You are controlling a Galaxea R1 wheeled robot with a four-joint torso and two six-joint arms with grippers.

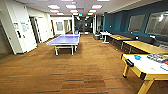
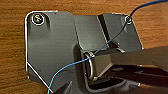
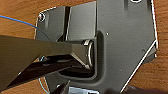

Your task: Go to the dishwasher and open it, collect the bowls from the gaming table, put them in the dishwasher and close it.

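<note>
Brown striped carpet (image 1: 82, 67) runs the whole length of this long room, under rows of ceiling lights, with a teal wall on the right and white walls and doors on the left. Out in the open floor stands a blue table-tennis table (image 1: 64, 40) on white legs. Along the right side, yellow-topped tables (image 1: 145, 46) line up against the teal wall, and a small white table (image 1: 105, 33) sits further back near the corridor.

Down at the lower right, here's the gaming table (image 1: 146, 68), white top with a yellow edge and yellow legs, cut off by the picture's right border. On it, a bright blue air-hockey mallet (image 1: 137, 57) sits near the far edge; close beside it to the right lie colourful game boxes (image 1: 157, 57). At the very border there's a pale, blue-tinged shape (image 1: 165, 67), possibly a second mallet, but it is too clipped and blurred to call.

Both wrist views look down over the robot's own dark plates onto that same brown carpet, with a thin blue cable (image 2: 75, 63) crossing in front. Fingers can't be made out on either arm, so how far open each one stands I cannot tell, nor whether anything is gripped.
</note>
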